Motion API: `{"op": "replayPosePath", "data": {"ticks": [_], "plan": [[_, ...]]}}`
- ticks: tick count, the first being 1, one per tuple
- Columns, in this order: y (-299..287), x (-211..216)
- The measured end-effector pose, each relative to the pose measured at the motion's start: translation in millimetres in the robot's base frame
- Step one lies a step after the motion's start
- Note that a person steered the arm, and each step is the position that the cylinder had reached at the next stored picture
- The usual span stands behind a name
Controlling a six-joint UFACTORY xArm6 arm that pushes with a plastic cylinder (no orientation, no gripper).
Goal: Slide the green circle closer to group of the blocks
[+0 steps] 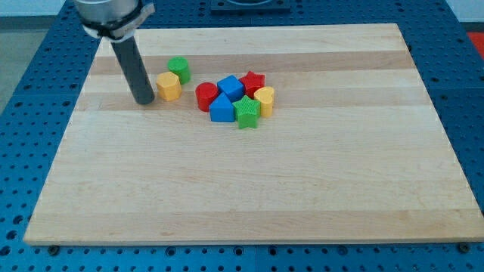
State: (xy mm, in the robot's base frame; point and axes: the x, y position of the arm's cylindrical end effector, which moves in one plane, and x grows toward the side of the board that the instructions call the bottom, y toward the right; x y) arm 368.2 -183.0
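The green circle (179,69) sits on the wooden board (249,181) near the view's top left. A yellow hexagon block (169,86) touches its lower left side. To their right is a tight group: a red cylinder (206,97), a blue cube (231,87), a red star (253,81), a yellow heart (264,100), a green star (247,112) and a blue block with a peaked top (221,109). My tip (144,100) rests on the board just left of the yellow hexagon, below and left of the green circle, touching neither.
The board's edges border a blue perforated table (30,151) on all sides. The arm's body (113,15) hangs over the board's top left corner.
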Motion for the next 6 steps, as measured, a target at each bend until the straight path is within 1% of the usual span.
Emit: {"op": "replayPosePath", "data": {"ticks": [1, 2, 3, 4, 5, 6], "plan": [[18, -13], [51, -12], [63, -12], [38, -12], [-16, -24], [-10, -61]]}}
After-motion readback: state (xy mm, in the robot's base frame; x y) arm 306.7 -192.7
